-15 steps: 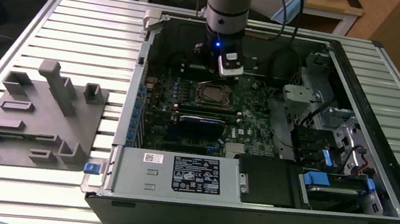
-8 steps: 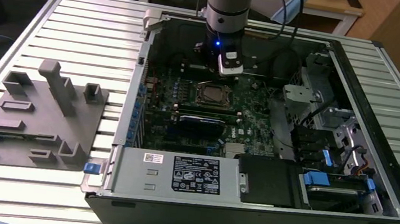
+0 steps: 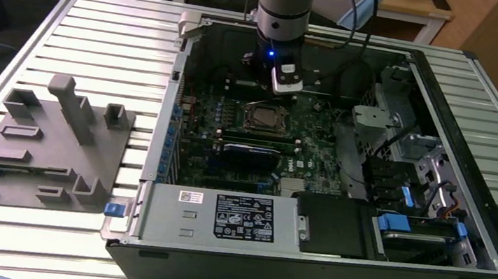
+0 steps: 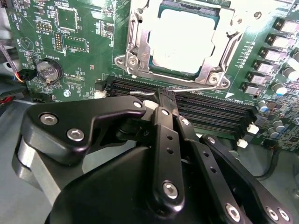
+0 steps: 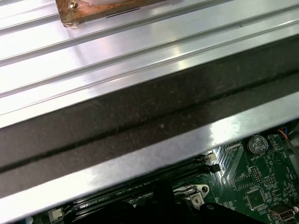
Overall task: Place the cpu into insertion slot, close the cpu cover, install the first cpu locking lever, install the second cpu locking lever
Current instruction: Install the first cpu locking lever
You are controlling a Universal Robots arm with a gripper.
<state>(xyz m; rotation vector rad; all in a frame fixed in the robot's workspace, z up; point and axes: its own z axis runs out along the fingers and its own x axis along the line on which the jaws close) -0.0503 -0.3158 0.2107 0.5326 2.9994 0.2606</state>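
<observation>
In the second wrist view the cpu [image 4: 182,37] lies in the insertion slot [image 3: 249,117], its pale metal top showing through the window of the cpu cover [image 4: 138,39], which lies flat over it. A thin wire locking lever [image 4: 202,87] runs along the socket's near edge. My gripper [image 4: 166,97] has its black fingers shut together, with the tips right at that lever. In the exterior view the gripper [image 3: 285,87] hangs just behind the socket inside the open computer case.
The green motherboard [image 4: 84,28] carries a coin battery [image 4: 49,70] and black memory slots [image 4: 210,109] beside the socket. Case walls [image 3: 163,137], drive bays [image 3: 411,200] and a power supply [image 3: 221,214] surround it. A grey fixture [image 3: 42,144] sits on the slatted table at the exterior view's left.
</observation>
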